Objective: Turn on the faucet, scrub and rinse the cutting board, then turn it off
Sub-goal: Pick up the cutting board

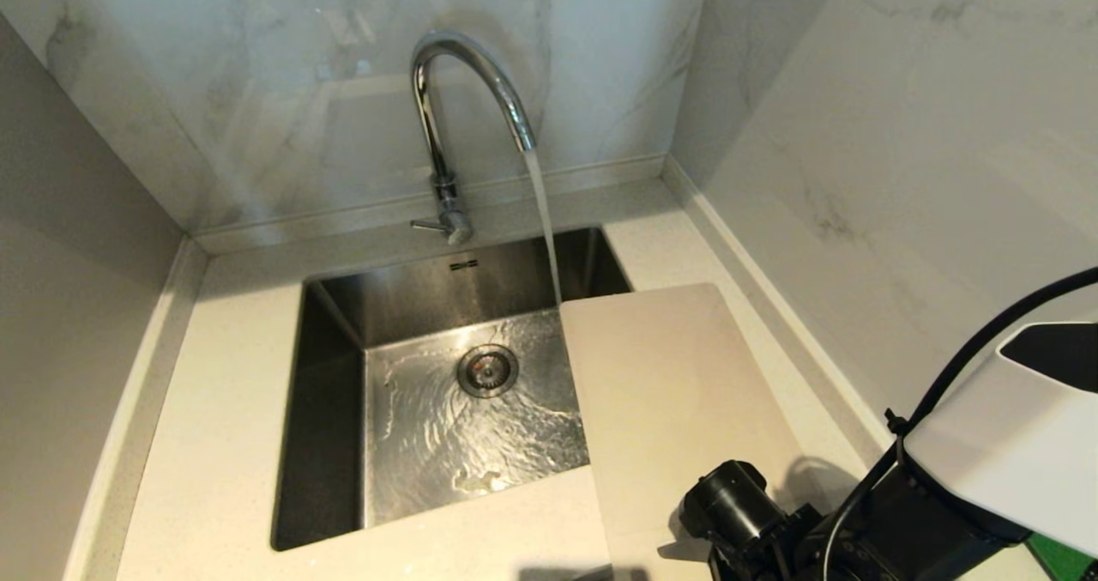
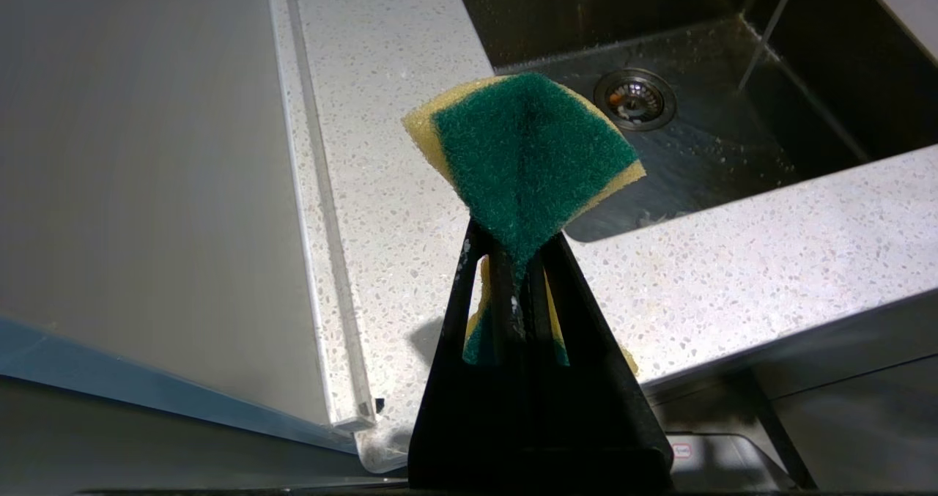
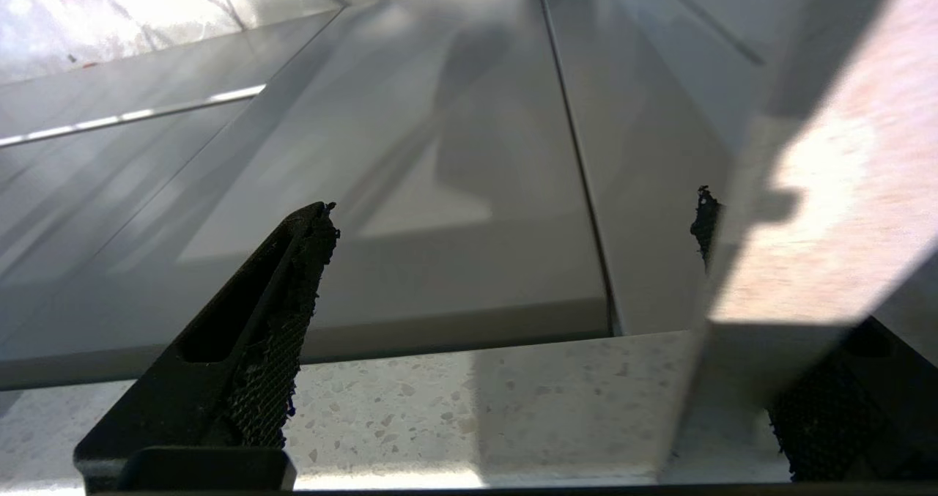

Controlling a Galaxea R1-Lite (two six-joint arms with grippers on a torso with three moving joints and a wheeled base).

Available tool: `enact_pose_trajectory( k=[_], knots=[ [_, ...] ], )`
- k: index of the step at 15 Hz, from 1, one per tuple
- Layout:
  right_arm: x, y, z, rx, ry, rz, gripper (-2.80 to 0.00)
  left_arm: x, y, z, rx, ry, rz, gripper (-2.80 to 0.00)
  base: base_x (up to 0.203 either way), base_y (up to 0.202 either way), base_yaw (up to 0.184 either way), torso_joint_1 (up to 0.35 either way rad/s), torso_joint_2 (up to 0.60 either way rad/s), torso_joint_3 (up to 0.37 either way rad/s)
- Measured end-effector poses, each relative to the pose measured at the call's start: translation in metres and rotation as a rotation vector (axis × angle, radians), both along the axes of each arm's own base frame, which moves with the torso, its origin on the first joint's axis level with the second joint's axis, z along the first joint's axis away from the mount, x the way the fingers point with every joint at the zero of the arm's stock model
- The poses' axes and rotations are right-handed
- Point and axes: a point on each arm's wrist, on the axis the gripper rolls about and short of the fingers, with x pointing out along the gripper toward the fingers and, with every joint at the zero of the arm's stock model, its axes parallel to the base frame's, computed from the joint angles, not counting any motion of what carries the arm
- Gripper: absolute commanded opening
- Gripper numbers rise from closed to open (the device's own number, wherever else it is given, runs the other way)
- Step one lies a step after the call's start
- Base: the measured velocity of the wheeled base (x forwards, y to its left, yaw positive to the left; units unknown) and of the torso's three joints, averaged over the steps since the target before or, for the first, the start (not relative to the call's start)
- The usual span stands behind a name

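The chrome faucet (image 1: 446, 75) arches over the sink, and a stream of water (image 1: 545, 229) runs from its spout into the basin. Its thin lever (image 1: 426, 224) sticks out at the base. The beige cutting board (image 1: 678, 392) lies flat on the counter right of the sink, with its left edge over the basin. My right arm (image 1: 858, 529) reaches over the board's near end. My right gripper (image 3: 513, 210) is open wide, and the board's edge (image 3: 821, 188) lies close in front of one finger. My left gripper (image 2: 516, 261) is shut on a green-and-yellow sponge (image 2: 524, 152) above the counter, near the sink's front left corner.
The steel sink (image 1: 334, 323) has a wet floor and a round drain (image 1: 487, 370). Marble walls close in behind and at the right, and a grey panel stands at the left. The speckled counter (image 1: 214, 409) surrounds the sink. A green object (image 1: 1064, 555) peeks out under my right arm.
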Motion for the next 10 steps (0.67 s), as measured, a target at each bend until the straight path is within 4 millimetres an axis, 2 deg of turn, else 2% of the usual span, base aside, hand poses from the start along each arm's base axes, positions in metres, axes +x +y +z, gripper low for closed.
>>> enact_pose_trajectory(
  k=[5,10],
  knots=[
    [0.006,0.002,-0.008,0.023,-0.051,0.003,0.00,0.000,0.000,0.000,0.000,0.000,0.000,-2.80,0.000,0.000,0.000,0.000,0.00,0.000],
    [0.003,0.001,-0.016,0.023,-0.059,0.005,0.00,0.000,0.000,0.000,0.000,0.000,0.000,-2.80,0.000,0.000,0.000,0.000,0.00,0.000]
  ],
)
